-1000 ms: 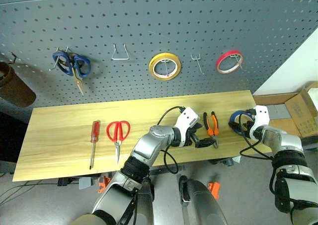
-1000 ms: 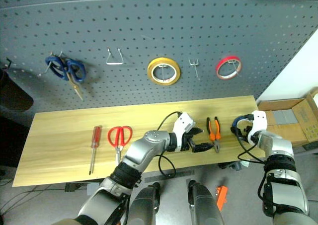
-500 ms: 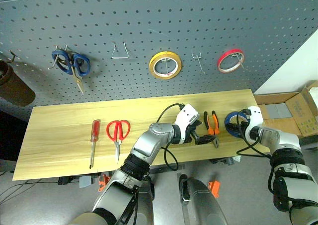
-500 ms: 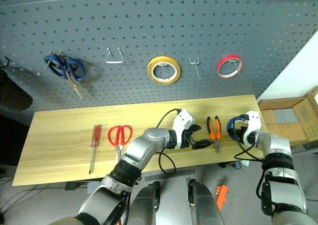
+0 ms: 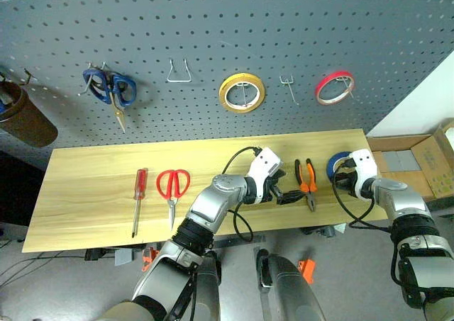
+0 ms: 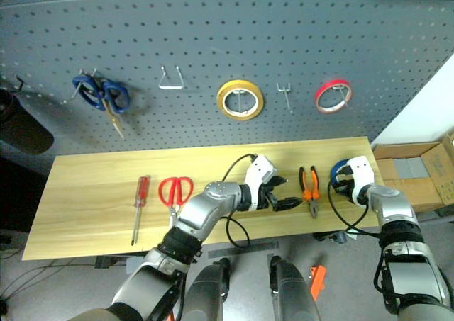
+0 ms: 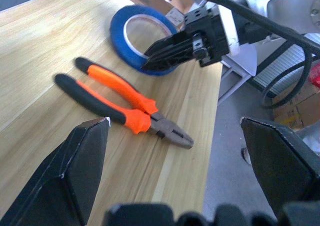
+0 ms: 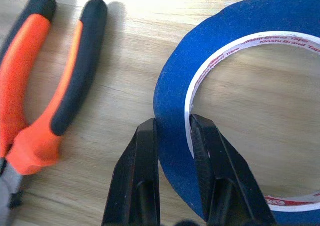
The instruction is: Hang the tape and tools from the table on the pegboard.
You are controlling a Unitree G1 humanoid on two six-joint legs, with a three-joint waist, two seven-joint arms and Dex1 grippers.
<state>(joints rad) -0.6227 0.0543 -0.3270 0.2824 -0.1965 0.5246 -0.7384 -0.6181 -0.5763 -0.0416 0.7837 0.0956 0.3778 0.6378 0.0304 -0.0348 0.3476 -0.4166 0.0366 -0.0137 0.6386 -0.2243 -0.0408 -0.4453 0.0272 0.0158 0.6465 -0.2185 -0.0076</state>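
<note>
Pinching the near wall of the blue tape [image 8: 235,86], right gripper [image 8: 172,136] jaws closed, one inside the hole, one outside. Lying flat at lower right of bench [image 5: 92,186], beside pliers [image 5: 306,181]. Left gripper [image 7: 175,136] wide open, empty.

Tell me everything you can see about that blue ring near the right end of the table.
The blue tape is a flat, wide ring with a white inner core printed in red lettering. It lies flat on the light wooden table near its right end, just beside the orange-and-black pliers without touching them. The right gripper is shut on its band, one black finger outside and one inside the hole.
</note>
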